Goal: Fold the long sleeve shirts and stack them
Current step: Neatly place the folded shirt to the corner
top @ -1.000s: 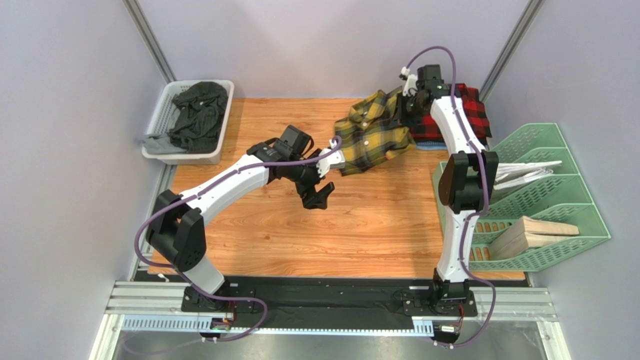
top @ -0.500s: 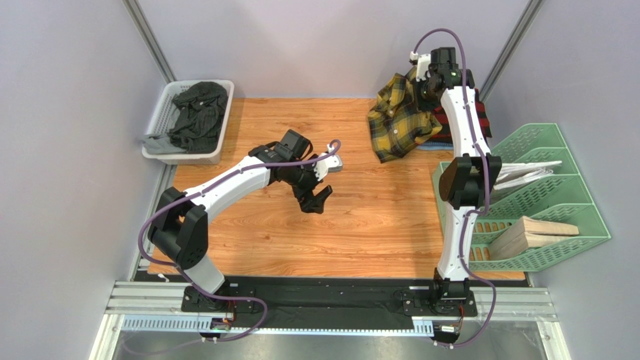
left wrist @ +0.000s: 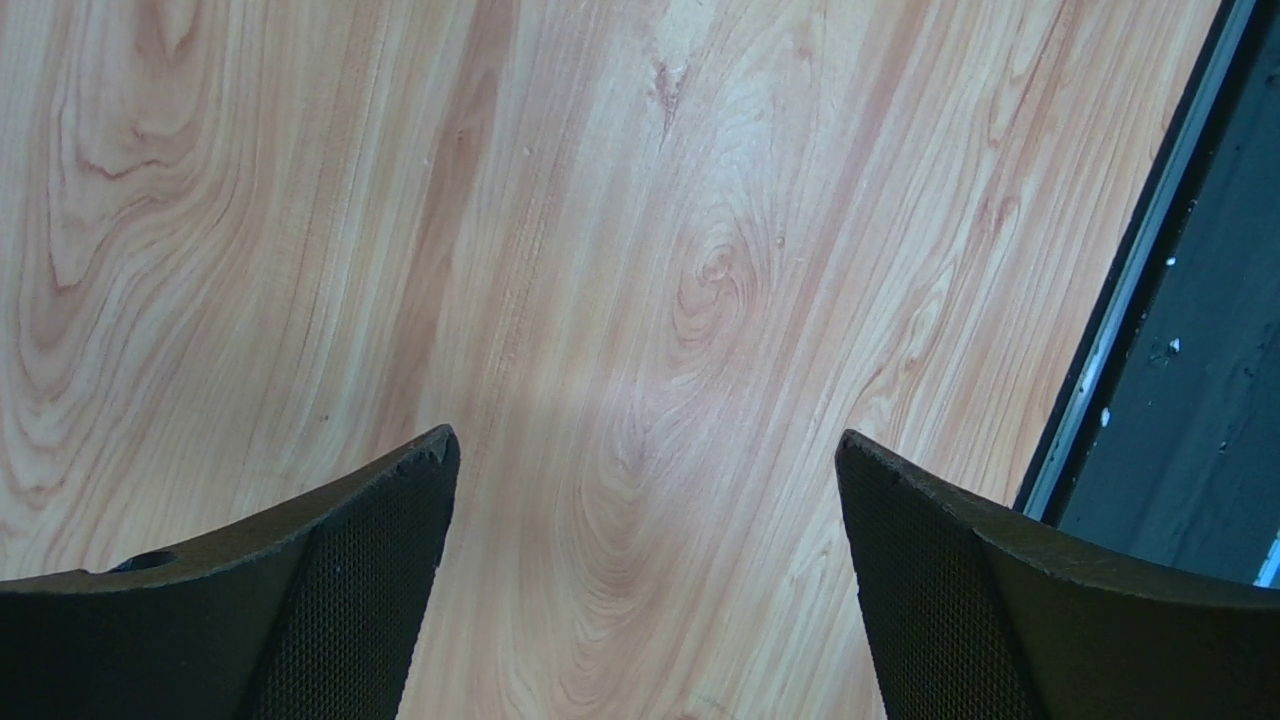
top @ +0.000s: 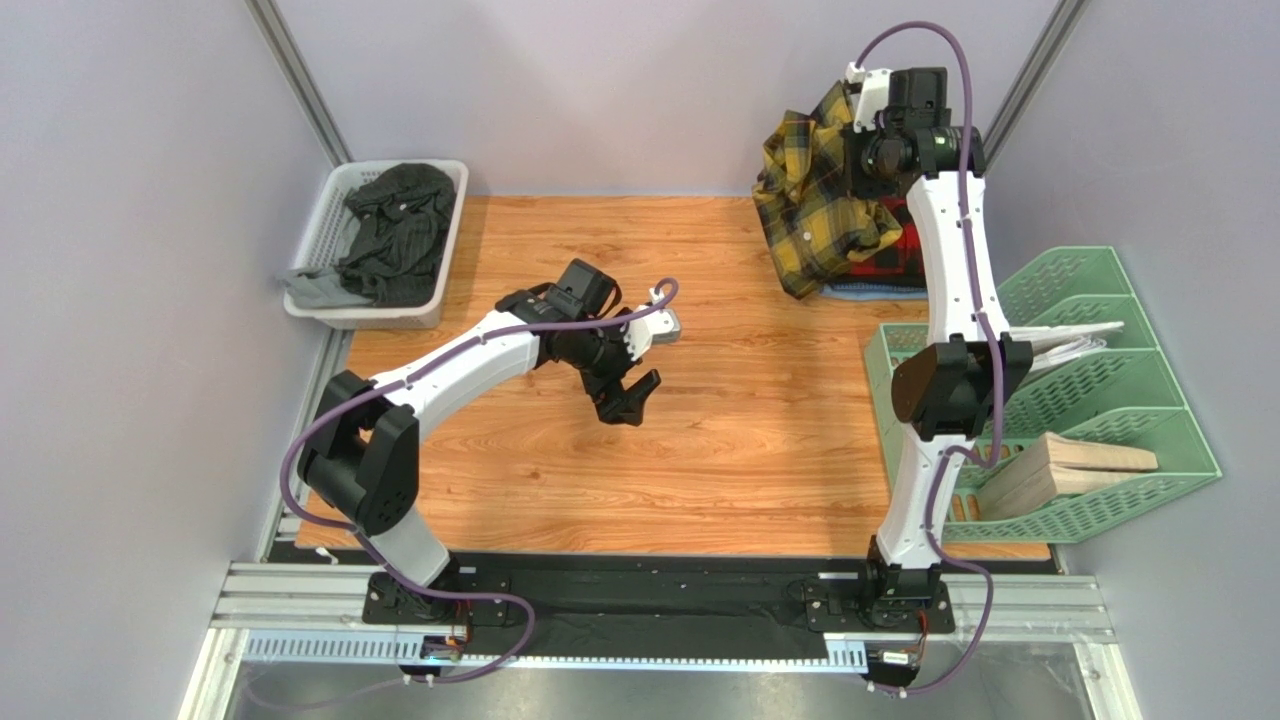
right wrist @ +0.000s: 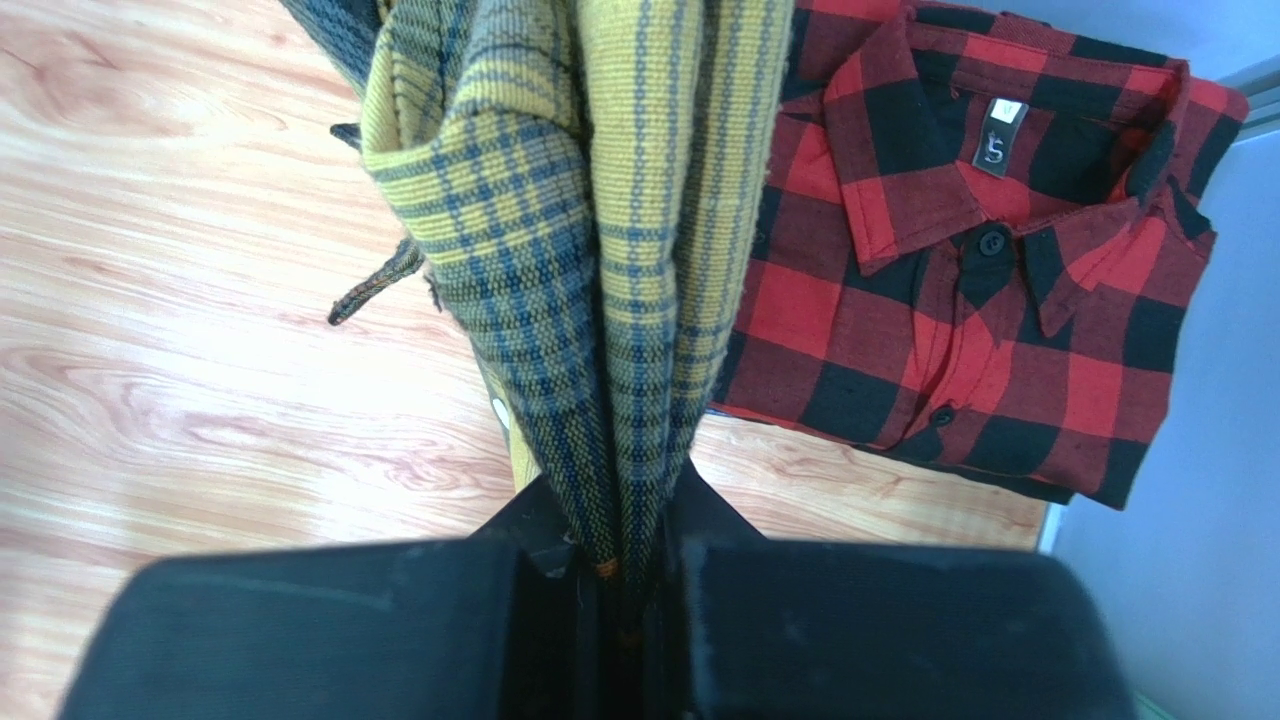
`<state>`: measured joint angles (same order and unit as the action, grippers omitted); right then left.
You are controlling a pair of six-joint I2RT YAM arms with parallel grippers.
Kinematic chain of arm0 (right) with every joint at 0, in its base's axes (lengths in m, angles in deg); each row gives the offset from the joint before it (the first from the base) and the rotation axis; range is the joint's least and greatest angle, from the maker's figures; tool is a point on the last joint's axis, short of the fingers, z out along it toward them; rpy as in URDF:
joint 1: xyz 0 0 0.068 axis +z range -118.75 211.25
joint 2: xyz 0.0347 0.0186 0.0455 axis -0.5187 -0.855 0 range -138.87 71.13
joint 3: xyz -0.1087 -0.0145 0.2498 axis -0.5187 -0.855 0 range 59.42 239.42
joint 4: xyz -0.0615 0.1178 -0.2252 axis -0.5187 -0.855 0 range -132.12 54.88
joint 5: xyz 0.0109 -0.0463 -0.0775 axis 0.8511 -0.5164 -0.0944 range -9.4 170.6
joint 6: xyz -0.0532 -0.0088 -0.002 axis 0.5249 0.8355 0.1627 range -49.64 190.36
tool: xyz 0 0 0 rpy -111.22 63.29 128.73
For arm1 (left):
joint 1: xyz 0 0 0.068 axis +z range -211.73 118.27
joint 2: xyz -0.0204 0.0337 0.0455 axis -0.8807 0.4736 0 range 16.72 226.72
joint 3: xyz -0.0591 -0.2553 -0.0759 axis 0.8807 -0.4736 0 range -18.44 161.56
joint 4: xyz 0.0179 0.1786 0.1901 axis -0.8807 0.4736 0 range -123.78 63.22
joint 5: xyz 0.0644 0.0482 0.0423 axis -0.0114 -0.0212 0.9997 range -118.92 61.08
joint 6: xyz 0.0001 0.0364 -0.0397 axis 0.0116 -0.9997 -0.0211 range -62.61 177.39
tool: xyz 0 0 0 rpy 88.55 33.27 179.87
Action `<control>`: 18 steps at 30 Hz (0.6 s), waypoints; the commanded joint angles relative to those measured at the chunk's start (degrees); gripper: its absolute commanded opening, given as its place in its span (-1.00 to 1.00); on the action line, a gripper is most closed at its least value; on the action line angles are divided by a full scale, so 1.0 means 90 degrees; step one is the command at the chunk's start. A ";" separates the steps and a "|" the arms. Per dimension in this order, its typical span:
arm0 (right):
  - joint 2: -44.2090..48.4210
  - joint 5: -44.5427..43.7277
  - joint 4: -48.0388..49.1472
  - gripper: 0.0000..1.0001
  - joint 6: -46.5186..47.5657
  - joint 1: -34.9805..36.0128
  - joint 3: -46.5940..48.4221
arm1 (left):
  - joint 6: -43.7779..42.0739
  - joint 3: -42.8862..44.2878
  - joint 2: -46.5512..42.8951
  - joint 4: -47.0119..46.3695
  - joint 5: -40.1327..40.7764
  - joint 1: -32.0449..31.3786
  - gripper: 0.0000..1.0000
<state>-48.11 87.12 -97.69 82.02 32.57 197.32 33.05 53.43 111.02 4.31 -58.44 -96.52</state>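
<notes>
hanging shirt [top: 816, 198] far r, above folded shirt [right wrist: 962, 285] on table [top: 721, 450]; bin [top: 314, 240] far l; rack [top: 1085, 285] r edge.

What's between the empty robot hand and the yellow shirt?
Only bare wooden table, seen in the top view, lies between the left gripper and the yellow shirt.

One marking found, in the right wrist view. On the red plaid shirt [right wrist: 962, 300], a dark neck label [right wrist: 996, 152] inside the collar carries a single pale character resembling an "S" or "5"; it is too small to confirm. A small white tag [right wrist: 1004, 111] sits just above it, its print unreadable.
</notes>
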 commanded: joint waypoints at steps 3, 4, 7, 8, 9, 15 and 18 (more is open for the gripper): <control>0.0339 0.0057 0.0565 -1.00 -0.0319 0.0019 0.0321 | -0.0245 -0.0076 -0.0038 -0.0091 -0.0099 0.0125 0.98; 0.0358 -0.0021 0.0555 -1.00 -0.0251 0.0009 0.0312 | -0.0245 -0.0105 -0.0039 -0.0081 -0.0109 0.0144 0.98; 0.0339 -0.0129 0.0565 -1.00 -0.0241 -0.0078 0.0312 | -0.0245 -0.0154 -0.0048 -0.0111 -0.0109 0.0164 0.98; 0.0348 -0.0139 0.0575 -1.00 -0.0251 -0.0088 0.0331 | -0.0245 -0.0164 -0.0058 -0.0140 -0.0109 0.0174 0.98; 0.0339 -0.0139 0.0575 -1.00 -0.0251 -0.0088 0.0370 | -0.0245 -0.0174 -0.0058 -0.0140 -0.0109 0.0174 0.98; 0.0319 -0.0013 0.0575 -1.00 -0.0348 -0.0449 0.0507 | -0.0264 -0.0203 -0.0009 -0.0159 -0.0099 0.0193 0.98; 0.0339 0.0085 0.0594 -1.00 -0.0378 -0.0450 0.0507 | -0.0265 -0.0203 0.0030 -0.0150 -0.0089 0.0213 0.98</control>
<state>-48.03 86.73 -97.36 79.99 28.94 198.46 32.40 52.01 111.04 4.07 -58.44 -95.16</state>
